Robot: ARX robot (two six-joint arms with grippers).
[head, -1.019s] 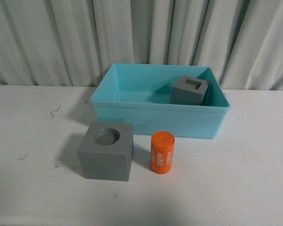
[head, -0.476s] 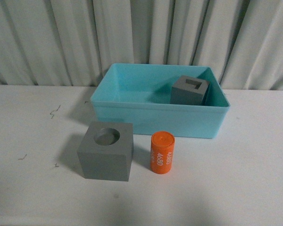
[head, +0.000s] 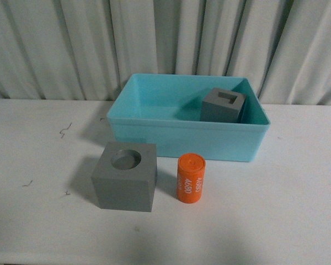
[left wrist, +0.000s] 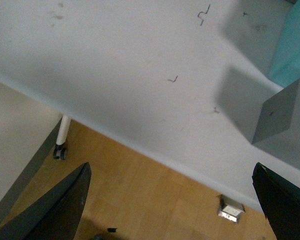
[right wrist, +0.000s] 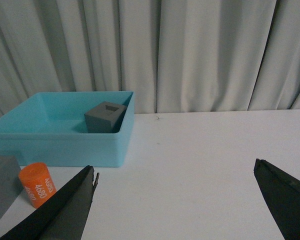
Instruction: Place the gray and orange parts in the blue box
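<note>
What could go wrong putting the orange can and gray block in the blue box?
The orange cylinder stands upright close beside the round-hole cube; grabbing one might bump the other, and the cylinder could tip and roll. The rectangular-hole cube sits in the blue box, so drops might hit it.

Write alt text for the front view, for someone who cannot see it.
A light blue box on a white table holds one gray cube with a rectangular top hole. In front of it stand a gray cube with a round top hole and, right of that, an upright orange cylinder.
</note>
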